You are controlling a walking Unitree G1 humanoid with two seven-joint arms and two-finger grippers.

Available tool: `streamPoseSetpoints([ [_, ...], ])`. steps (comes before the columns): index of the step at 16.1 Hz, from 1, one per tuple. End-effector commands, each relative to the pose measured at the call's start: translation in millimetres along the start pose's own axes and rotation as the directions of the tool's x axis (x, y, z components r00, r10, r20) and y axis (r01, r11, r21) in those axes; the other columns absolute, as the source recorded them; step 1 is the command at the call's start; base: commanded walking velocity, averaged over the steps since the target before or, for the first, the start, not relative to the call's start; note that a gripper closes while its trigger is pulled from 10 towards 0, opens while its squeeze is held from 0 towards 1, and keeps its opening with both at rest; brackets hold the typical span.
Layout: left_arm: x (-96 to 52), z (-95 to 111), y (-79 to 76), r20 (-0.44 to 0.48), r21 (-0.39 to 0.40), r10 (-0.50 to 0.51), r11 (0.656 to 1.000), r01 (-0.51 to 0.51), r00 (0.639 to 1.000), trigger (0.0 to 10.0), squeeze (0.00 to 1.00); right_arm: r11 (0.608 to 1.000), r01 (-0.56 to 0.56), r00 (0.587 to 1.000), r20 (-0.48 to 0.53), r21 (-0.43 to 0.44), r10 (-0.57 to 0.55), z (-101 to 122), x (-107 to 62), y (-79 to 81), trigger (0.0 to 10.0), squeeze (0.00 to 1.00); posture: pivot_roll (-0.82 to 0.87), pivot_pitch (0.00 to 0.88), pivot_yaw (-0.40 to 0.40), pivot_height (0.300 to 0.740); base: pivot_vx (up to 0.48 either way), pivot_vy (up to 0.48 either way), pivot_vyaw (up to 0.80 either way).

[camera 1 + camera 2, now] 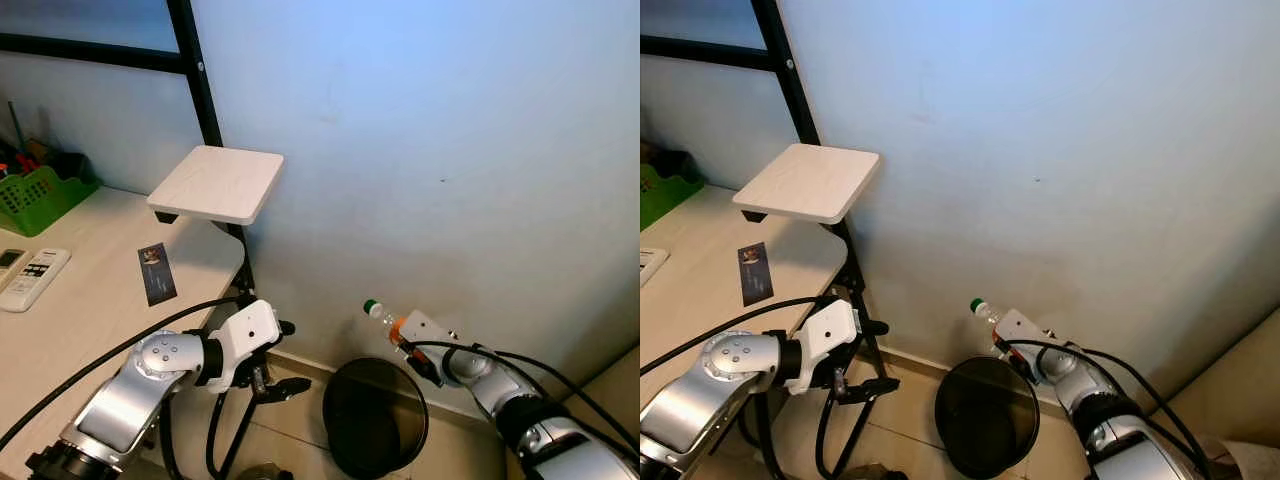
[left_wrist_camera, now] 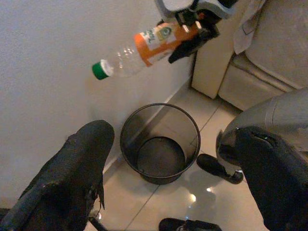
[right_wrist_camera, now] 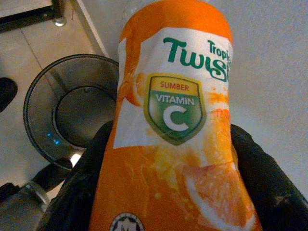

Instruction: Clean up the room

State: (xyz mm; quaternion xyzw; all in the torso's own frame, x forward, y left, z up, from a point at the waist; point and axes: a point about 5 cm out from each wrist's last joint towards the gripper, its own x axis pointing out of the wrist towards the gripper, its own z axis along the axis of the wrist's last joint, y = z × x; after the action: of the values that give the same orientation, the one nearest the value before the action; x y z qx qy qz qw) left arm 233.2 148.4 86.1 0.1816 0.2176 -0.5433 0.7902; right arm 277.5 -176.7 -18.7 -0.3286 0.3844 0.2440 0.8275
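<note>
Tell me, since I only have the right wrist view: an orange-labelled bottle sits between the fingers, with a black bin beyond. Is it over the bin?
Observer: The right gripper holds the bottle high, near the wall, above the bin's far rim.
Operator: Is it capped?
Observer: Yes, a green cap is on it.
Operator: And the left arm?
Observer: The left gripper hangs open beside the desk, holding nothing.
</note>
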Motion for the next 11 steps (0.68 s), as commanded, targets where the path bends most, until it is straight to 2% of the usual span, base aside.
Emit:
streamPoseSetpoints([
  [1, 0.1, 2.4, 0.1, -0.014, 0.021, -0.012, 1.0, 0.012, 1.0, 10.0, 0.17, 1.0, 0.005, 1.0, 0.014, -0.001, -0.005, 3.6, 0.4, -1.5, 10.0, 0.0, -0.01, 0.0, 0.038, 0.74, 0.0, 0.0, 0.0],
  [2, 0.1, 2.4, 0.0, -0.014, 0.021, -0.013, 1.0, 0.014, 1.0, 10.0, 0.17, 1.0, 0.006, 1.0, 0.014, 0.0, -0.006, 3.6, 0.5, -1.5, 10.0, 0.11, -0.01, 0.0, 0.038, 0.74, 0.0, 0.0, 0.0],
  [3, 0.2, 2.5, 0.0, -0.017, 0.024, -0.014, 1.0, 0.014, 1.0, 10.0, 0.18, 1.0, 0.005, 1.0, 0.012, -0.003, -0.005, 3.4, 0.8, -1.6, 10.0, 0.94, -0.01, 0.0, 0.039, 0.74, 0.0, 0.0, 0.0],
  [4, 0.3, 2.6, 0.1, -0.018, 0.025, -0.014, 1.0, 0.014, 1.0, 10.0, 0.18, 1.0, 0.005, 1.0, 0.012, -0.002, -0.005, 3.6, 0.9, -1.8, 10.0, 1.0, -0.01, 0.0, 0.04, 0.74, 0.0, 0.0, 0.0],
  [11, 0.8, 2.1, -0.7, -0.02, 0.02, -0.014, 1.0, 0.015, 1.0, 10.0, 0.18, 0.995, -0.09, 0.995, 0.055, 0.039, 0.088, 7.9, 2.7, 10.5, 10.0, 1.0, -0.01, 0.0, 0.04, 0.74, 0.0, 0.0, 0.0],
])
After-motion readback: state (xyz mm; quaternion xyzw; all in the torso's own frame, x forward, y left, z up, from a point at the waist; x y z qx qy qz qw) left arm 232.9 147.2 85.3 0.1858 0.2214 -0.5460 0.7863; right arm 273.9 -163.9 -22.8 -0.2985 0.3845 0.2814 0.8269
